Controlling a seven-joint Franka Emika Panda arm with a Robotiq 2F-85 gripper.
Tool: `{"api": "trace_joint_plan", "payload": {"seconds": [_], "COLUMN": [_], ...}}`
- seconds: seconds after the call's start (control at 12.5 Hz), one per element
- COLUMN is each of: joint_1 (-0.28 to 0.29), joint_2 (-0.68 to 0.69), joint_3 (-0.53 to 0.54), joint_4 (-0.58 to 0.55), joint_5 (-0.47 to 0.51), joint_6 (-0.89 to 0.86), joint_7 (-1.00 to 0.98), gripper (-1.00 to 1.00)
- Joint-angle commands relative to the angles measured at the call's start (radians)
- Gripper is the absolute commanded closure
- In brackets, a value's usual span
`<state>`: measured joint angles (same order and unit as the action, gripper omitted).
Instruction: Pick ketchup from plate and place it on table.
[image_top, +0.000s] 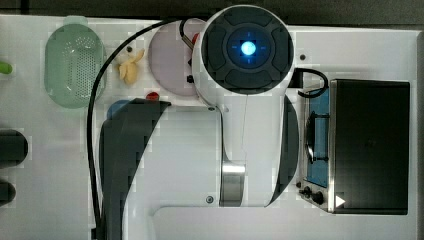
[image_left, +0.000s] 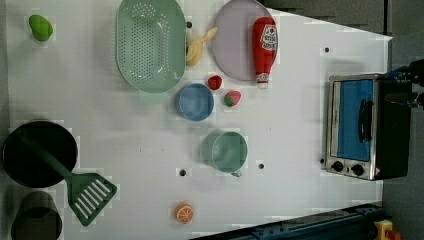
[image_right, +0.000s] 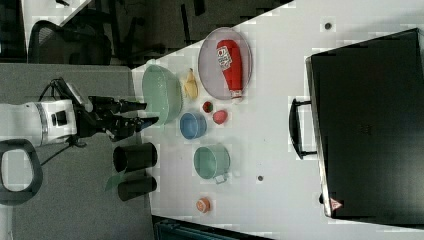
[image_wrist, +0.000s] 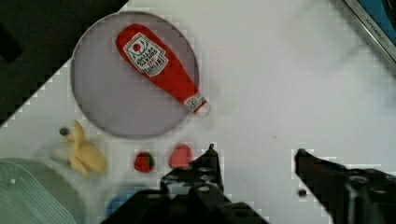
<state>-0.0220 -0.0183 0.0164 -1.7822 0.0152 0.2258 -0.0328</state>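
My pincer (image_wrist: 254, 154) spread wide with nothing in it, above the white table (image_wrist: 289, 84), ketchup (image_wrist: 159, 65) lying on the plate (image_wrist: 102, 102), two strawberries (image_wrist: 144, 162) and a banana (image_wrist: 86, 156) beside its rim, nothing over the bottle.

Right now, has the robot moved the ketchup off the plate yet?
Not yet. Nothing looks done: the ketchup lies on the plate, its cap end poking over the rim. In hand: the gripper is open and empty, above the table beside the plate and not touching the bottle. Left to do: reach the bottle, grab it, lift it and set it down on the white table.
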Motion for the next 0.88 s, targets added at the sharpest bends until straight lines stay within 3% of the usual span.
{"api": "trace_joint_plan", "payload": {"seconds": [0.08, 0.24, 0.88], "joint_1": [-0.071, -0.069, -0.062], "joint_2": [-0.135, -0.123, 0.053], "joint_3": [0.053, 0.055, 0.073], "joint_4": [-0.103, -0.103, -0.096], "joint_5": [0.0, 0.0, 0.0], "joint_6": [-0.12, -0.104, 0.015], "joint_7": [0.062, 0.056, 0.019], "gripper": [-0.58, -0.99, -1.0]}}
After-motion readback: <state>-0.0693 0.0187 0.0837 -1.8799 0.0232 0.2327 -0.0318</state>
